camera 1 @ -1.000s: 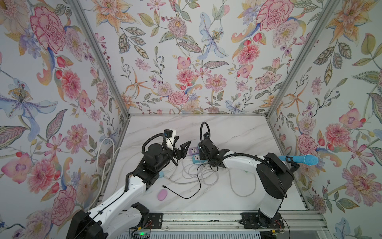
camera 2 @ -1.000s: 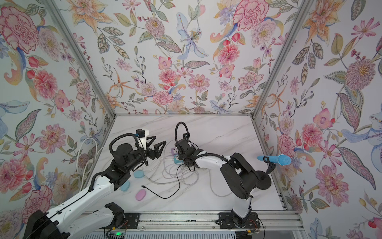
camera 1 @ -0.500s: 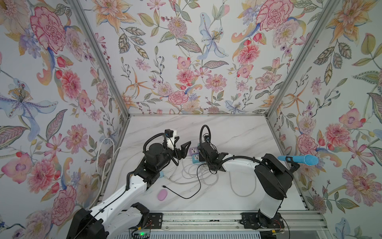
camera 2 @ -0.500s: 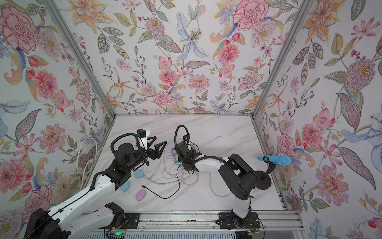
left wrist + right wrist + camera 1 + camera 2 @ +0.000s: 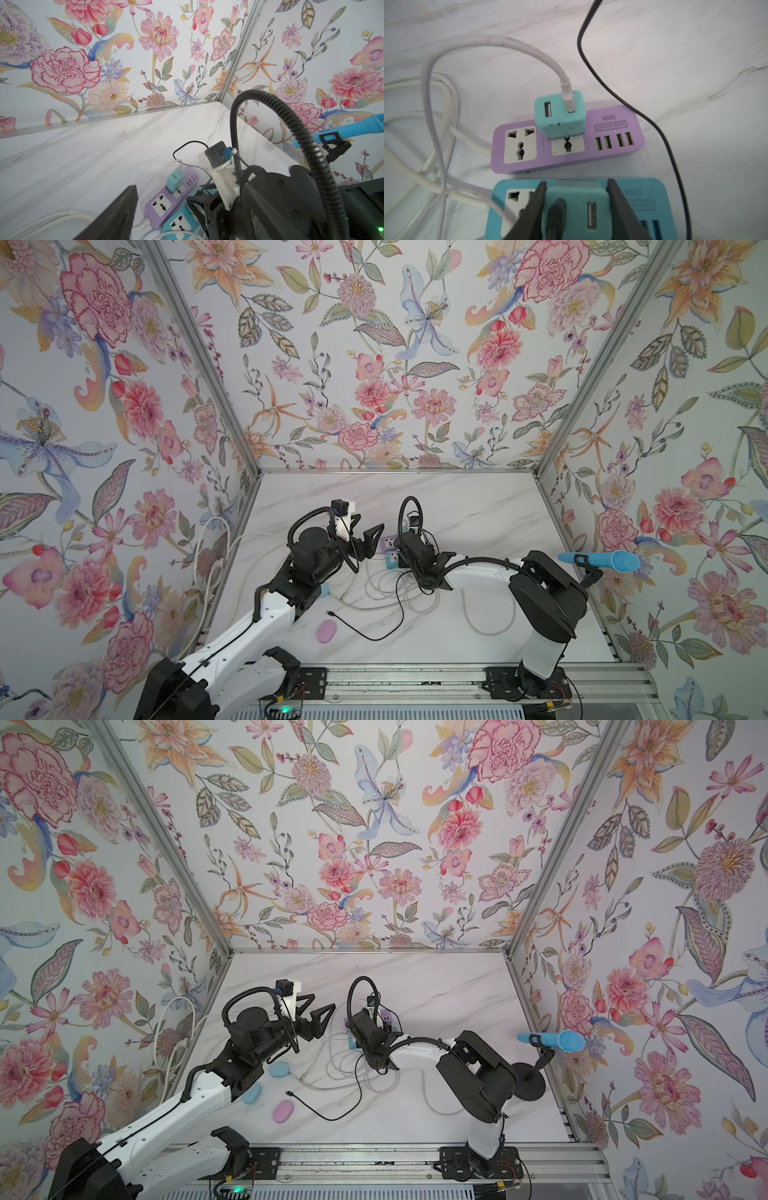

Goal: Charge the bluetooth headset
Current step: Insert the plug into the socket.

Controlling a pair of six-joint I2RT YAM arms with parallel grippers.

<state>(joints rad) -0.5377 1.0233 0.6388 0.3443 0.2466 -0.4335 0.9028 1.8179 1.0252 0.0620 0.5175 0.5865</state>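
My right gripper (image 5: 576, 207) is shut on a teal USB adapter (image 5: 583, 199), held right over the teal power strip (image 5: 652, 199). A black cable (image 5: 660, 128) is plugged into that adapter. It loops across the table to a free plug (image 5: 330, 613) beside a small pink oval pod (image 5: 327, 630). Two light blue oval pods (image 5: 279, 1070) lie under my left arm. I cannot tell which pod is the bluetooth headset. My left gripper (image 5: 368, 537) hovers open and empty, just left of the strips.
A purple power strip (image 5: 612, 133) carries a second teal adapter (image 5: 559, 116) with a white cable. Loose white cables (image 5: 386, 593) tangle in front of the strips. A blue microphone (image 5: 598, 562) on a black stand is at the right wall. Flowered walls enclose three sides.
My right arm has edged slightly left, with the adapter still in its grip. The left arm has barely moved.
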